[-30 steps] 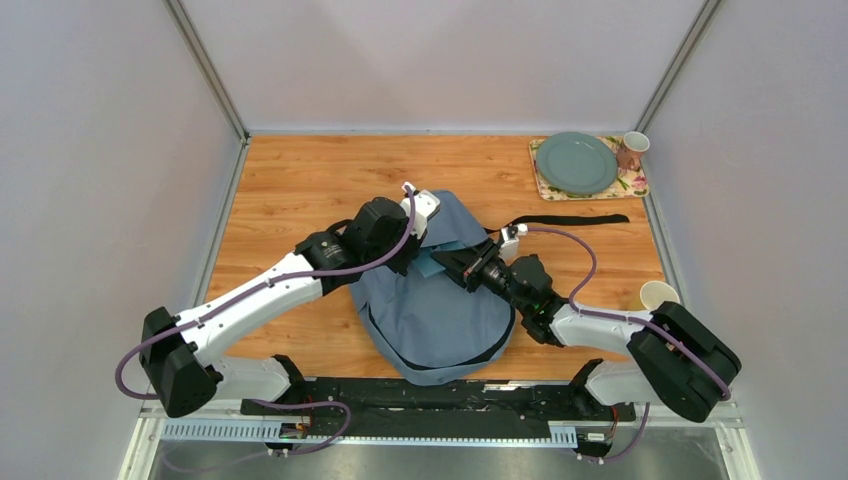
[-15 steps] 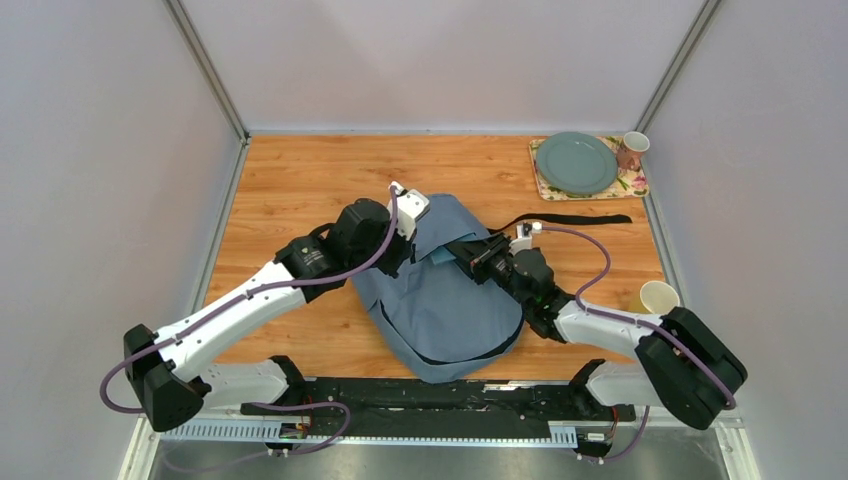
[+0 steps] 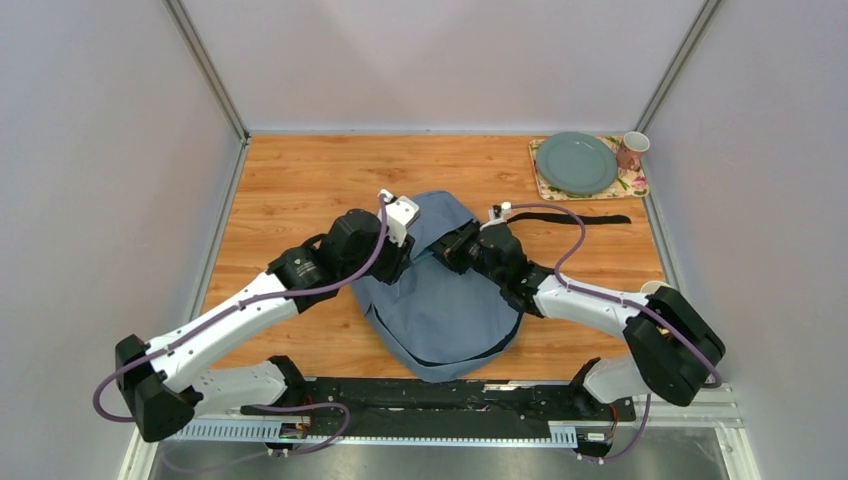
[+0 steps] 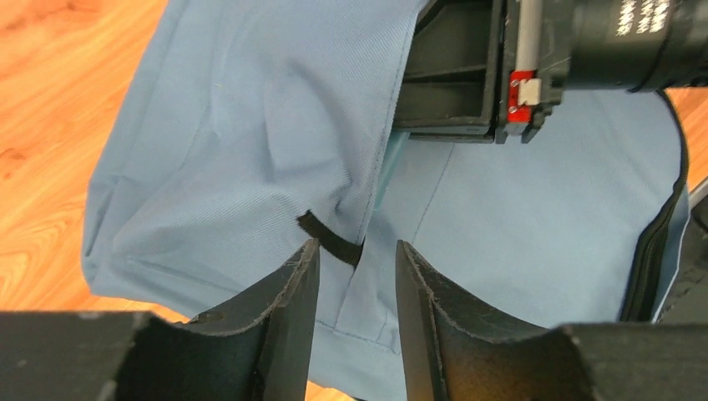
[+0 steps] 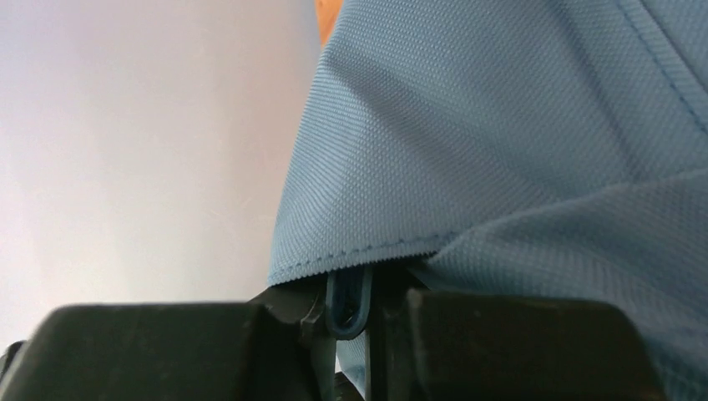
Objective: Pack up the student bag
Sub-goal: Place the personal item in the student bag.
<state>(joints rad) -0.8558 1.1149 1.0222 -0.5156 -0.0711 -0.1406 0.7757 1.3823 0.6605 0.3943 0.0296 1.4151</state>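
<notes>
The counter (image 3: 300,170) is bare wood on its left side. The bag (image 3: 440,310) lies flat near the middle, between the two arms and closer to their bases than to the back wall.

The left fingers (image 4: 305,276) hang just over the bag's left part. They stand partly open with nothing between them. Below the gap lies a short black tab (image 4: 326,238) at a fold in the cloth, so this arm looks poised either to take that tab or to come away from it.

The right fingers (image 5: 417,334) are almost closed. They pinch a thin, flat blue item at the bag's opening, under the stitched hem. That hold looks meant to slide the blue item into the bag. Whether the opening is wide enough yet I cannot tell.

A black strap (image 3: 580,218) trails from the bag toward the right. In the far right corner, well apart, a green plate (image 3: 576,163) rests on a flowered mat (image 3: 640,186) with a mug (image 3: 631,150) beside it.
</notes>
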